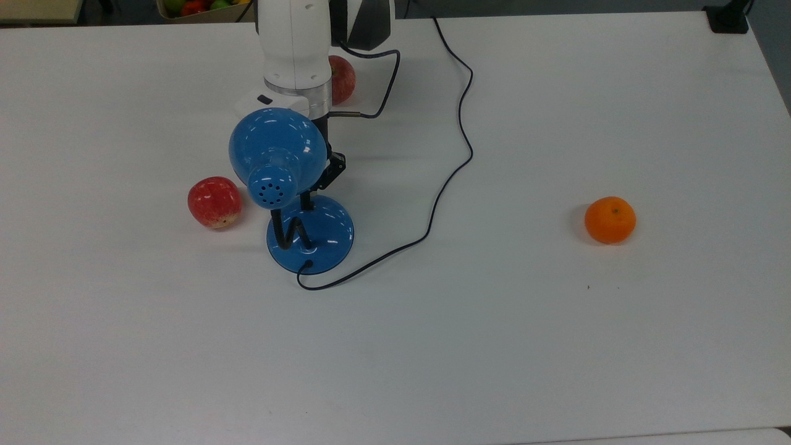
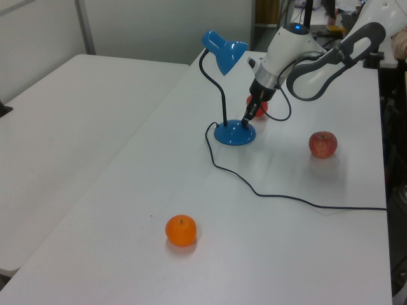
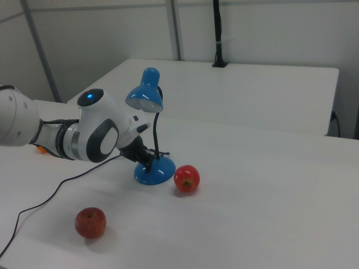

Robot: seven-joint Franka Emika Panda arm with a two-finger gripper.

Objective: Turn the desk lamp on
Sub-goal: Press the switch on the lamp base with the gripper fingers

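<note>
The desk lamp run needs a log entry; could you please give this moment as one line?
phase: reaching switch | hand: at desk lamp base | lamp: unlit | nearby: apple

We note a white table (image 1: 556, 371) carrying three pieces of fruit. A red apple (image 1: 214, 202) lies toward the top view's left, a second red apple (image 1: 342, 79) sits near the far edge, and an orange (image 1: 610, 219) rests well apart on the top view's right. At the top view's upper left edge we record a box of mixed fruit (image 1: 198, 7) behind the table.
</note>
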